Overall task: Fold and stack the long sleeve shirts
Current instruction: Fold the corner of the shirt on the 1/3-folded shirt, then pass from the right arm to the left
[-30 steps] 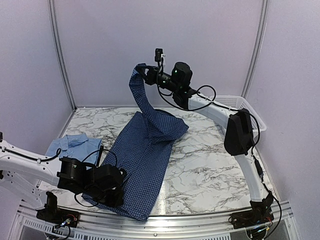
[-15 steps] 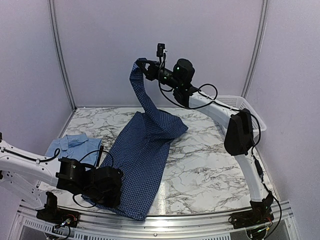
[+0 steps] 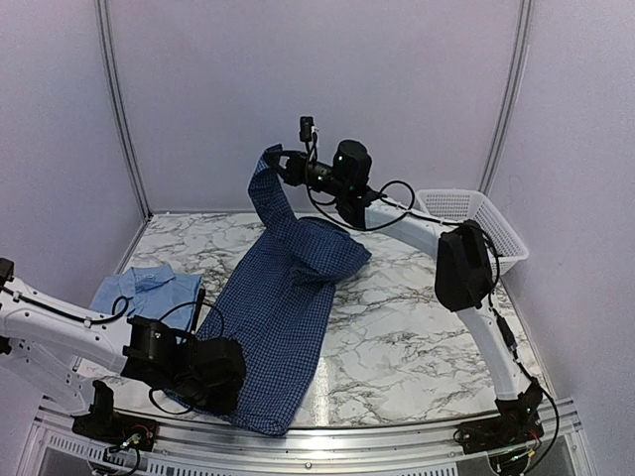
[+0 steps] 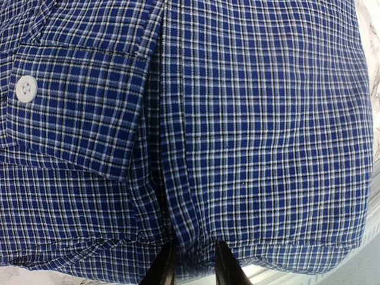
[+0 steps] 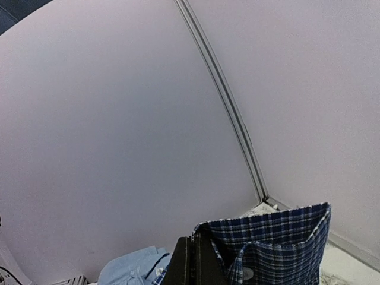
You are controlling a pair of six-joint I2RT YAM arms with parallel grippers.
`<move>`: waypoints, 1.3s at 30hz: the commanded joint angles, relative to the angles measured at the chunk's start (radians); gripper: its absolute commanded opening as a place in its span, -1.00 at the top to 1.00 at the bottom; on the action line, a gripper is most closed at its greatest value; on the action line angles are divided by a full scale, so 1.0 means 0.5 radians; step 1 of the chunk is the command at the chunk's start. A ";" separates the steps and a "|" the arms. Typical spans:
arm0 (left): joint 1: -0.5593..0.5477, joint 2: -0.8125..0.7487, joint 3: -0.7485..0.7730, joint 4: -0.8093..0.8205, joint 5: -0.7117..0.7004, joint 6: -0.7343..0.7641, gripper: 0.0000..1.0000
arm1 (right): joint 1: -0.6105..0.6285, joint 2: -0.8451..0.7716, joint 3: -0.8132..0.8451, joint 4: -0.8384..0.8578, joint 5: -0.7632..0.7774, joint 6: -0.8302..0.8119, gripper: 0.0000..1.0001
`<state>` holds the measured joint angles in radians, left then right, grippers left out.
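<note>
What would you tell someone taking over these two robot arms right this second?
Left claw: at the near hem of the navy fine-checked cloth shirt, a fold in its narrow gap; grip unclear.
Right claw: shut on that shirt's far end, held high.
Plain light blue cloth shirt: folded, left side of the marble table.
Done: one shirt folded.
To do: fold the navy one, stack it on the blue.
</note>
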<state>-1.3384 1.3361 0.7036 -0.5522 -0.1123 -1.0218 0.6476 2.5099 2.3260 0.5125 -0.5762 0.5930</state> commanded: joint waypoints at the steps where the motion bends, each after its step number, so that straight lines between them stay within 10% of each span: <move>1: -0.002 -0.026 0.051 -0.081 -0.092 0.006 0.42 | 0.026 0.043 -0.073 -0.043 -0.112 0.077 1.00; 14: 0.761 -0.125 0.739 -0.134 -0.450 0.596 0.10 | 0.142 -0.429 -0.732 -0.215 -0.264 -0.089 1.00; 23: 1.346 0.088 1.158 0.168 -0.096 1.079 -0.07 | 0.220 -0.678 -1.027 -0.337 -0.452 -0.381 1.00; 39: 1.682 0.173 1.207 0.336 0.701 0.622 -0.20 | 0.453 -0.773 -1.049 -0.944 0.149 -1.117 1.00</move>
<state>-0.5095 1.3827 1.2835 -0.4088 0.1680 -0.6575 0.8371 2.1418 1.7683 0.1089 -0.5934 0.1352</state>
